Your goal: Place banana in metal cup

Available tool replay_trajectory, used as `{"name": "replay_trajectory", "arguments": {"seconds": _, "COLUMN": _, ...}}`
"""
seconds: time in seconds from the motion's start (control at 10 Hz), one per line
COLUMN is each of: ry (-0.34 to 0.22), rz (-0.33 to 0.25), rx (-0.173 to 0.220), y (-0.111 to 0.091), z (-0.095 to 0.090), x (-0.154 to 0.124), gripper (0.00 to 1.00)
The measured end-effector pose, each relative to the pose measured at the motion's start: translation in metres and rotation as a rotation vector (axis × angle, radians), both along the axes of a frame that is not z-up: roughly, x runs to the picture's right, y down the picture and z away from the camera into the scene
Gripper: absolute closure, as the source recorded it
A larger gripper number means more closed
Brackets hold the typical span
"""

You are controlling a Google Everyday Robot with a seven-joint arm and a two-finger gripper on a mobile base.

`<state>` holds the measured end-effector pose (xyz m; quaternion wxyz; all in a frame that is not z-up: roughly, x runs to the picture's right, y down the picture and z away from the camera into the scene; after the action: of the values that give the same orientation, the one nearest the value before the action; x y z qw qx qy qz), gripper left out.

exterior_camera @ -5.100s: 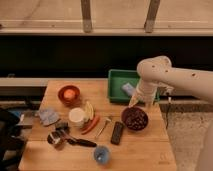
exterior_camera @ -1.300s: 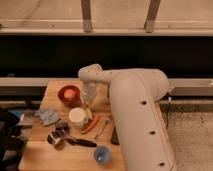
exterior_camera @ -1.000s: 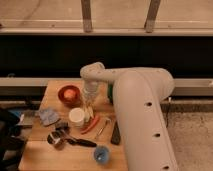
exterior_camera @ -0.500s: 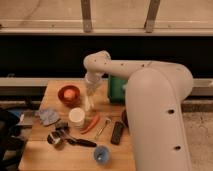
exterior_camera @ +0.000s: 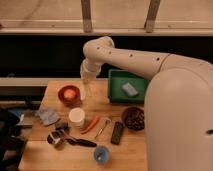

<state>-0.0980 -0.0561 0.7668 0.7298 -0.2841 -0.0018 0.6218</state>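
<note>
Single camera view: a wooden table [exterior_camera: 135,150] with one white robot arm [exterior_camera: 135,57] reaching in from the right over its back edge. The gripper [exterior_camera: 85,84] points down, in the air above the table, just right of the red bowl [exterior_camera: 68,95] and left of the green bin [exterior_camera: 116,92]. Its fingers are pressed together, pinching one banana [exterior_camera: 82,94], a pale piece hanging below the tips, clear of the tabletop. One metal cup [exterior_camera: 54,139] sits near the front-left corner, well apart from the banana, and a black-handled utensil [exterior_camera: 77,142] lies touching or just beside it. Cups, 3 in all: the metal one, one white cup [exterior_camera: 76,116] mid-left, and one small blue cup [exterior_camera: 102,154] at the front edge. Bowls, 2: the red one with something orange inside, and one dark bowl [exterior_camera: 133,118] to the right, in front of the bin. One bin, holding one grey object [exterior_camera: 130,90]. One carrot [exterior_camera: 91,123] lies just right of the white cup. One thin metal utensil [exterior_camera: 103,127] lies between the carrot and one black remote-like bar [exterior_camera: 117,133]. One blue-grey cloth [exterior_camera: 48,116] lies at the left edge, beside the white cup.
</note>
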Motion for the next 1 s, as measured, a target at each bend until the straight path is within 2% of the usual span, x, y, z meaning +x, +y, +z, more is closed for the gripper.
{"name": "replay_trajectory", "arguments": {"seconds": 0.1, "ry": -0.044, "rz": -0.017, "rx": 0.018, "y": 0.001, "z": -0.019, "x": -0.011, "gripper": 0.96}}
{"name": "replay_trajectory", "arguments": {"seconds": 0.2, "ry": -0.069, "rz": -0.029, "rx": 0.021, "y": 0.005, "z": -0.030, "x": -0.018, "gripper": 0.96}}
{"name": "replay_trajectory", "arguments": {"seconds": 0.5, "ry": -0.160, "rz": -0.082, "rx": -0.002, "y": 0.038, "z": -0.065, "x": -0.049, "gripper": 0.96}}
{"name": "replay_trajectory", "arguments": {"seconds": 0.6, "ry": -0.188, "rz": -0.095, "rx": -0.022, "y": 0.048, "z": -0.072, "x": -0.056, "gripper": 0.96}}
{"name": "replay_trajectory", "arguments": {"seconds": 0.7, "ry": -0.260, "rz": -0.125, "rx": -0.078, "y": 0.067, "z": -0.085, "x": -0.067, "gripper": 0.96}}
{"name": "replay_trajectory", "arguments": {"seconds": 0.9, "ry": -0.338, "rz": -0.171, "rx": -0.152, "y": 0.089, "z": -0.098, "x": -0.079, "gripper": 0.96}}
{"name": "replay_trajectory", "arguments": {"seconds": 1.0, "ry": -0.350, "rz": -0.177, "rx": -0.162, "y": 0.092, "z": -0.101, "x": -0.081, "gripper": 0.96}}
